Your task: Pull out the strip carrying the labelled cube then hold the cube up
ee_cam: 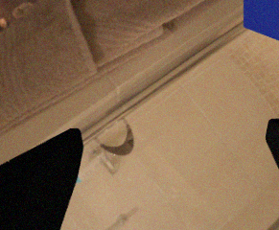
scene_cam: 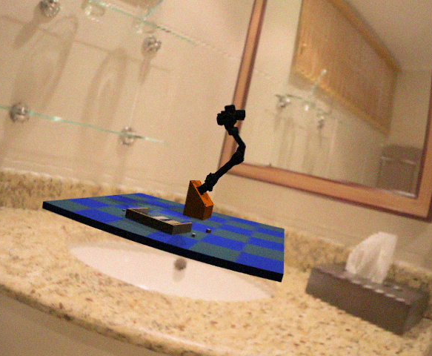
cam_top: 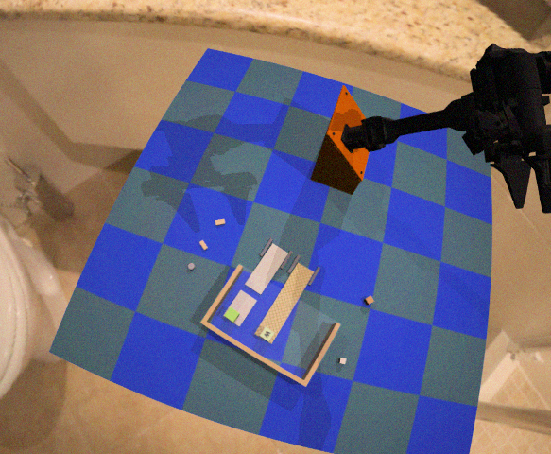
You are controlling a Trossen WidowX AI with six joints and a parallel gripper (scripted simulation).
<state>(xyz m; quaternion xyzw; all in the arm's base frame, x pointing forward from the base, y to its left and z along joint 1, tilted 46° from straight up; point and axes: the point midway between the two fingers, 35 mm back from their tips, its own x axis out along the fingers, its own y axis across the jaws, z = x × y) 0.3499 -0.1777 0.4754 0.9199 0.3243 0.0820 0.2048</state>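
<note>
The labelled cube (cam_top: 266, 334) sits on the near end of the tan woven strip (cam_top: 284, 302), toward 6 o'clock on the checkered desk (cam_top: 412, 229). Its top carries a pale green label with dark marks too small to read. That strip runs unbroken from the cube up toward 1 o'clock, where its far end lies between 2 short grey bars (cam_top: 314, 274).

Just beside it at 9 o'clock lies the pale grey strip, split into 2 pieces with a gap of blue between them: the far piece (cam_top: 266, 268) and the near piece (cam_top: 242, 306). A plain lime cube (cam_top: 231, 314) rests on the near piece.

A low wooden frame (cam_top: 261, 356) fences both cubes on 3 sides and is open toward 12 o'clock, the side where the strip ends poke out.

Small loose blocks are scattered well apart around the frame: 2 tan ones (cam_top: 219, 222) at 10 o'clock, a grey peg (cam_top: 191, 266) at 9 o'clock, a brown one (cam_top: 369, 299) at 3 o'clock and a pale one (cam_top: 342, 360) at 4 o'clock.

The orange base wedge (cam_top: 346, 141) stands at 12 o'clock. The gripper (cam_top: 534, 205) hangs past the desk's 2 o'clock edge, well apart from the strips, its jaws released wide and grasping nothing.
</note>
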